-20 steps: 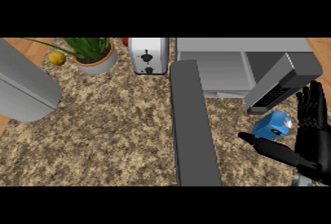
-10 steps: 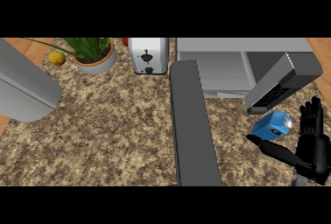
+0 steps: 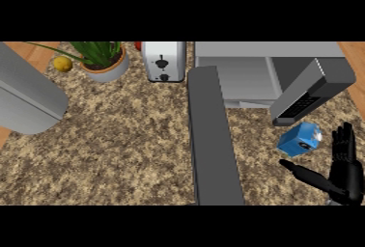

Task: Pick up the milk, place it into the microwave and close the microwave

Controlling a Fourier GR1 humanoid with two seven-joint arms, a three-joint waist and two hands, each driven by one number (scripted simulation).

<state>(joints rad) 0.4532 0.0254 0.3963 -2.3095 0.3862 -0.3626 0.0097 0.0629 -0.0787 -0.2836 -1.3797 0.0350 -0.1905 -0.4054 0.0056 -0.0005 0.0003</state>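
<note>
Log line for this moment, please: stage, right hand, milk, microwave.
stage: pre-grasp | right hand: open, beside milk, not touching | milk: on counter, tilted | microwave: door open | left hand: not in view

Looking down on a speckled brown granite table (image 3: 128,144). Carrying a blue milk carton (image 3: 299,139) at about four o'clock, tilted, resting directly on the stone. Bearing a potted plant (image 3: 103,60) at eleven o'clock, with a yellow lemon (image 3: 63,63) sitting just beside it toward ten. Holding a silver toaster (image 3: 164,60) at twelve o'clock. Supporting an open microwave (image 3: 264,72) at one o'clock, its door (image 3: 312,91) swinging out toward six, left of the carton.
</note>
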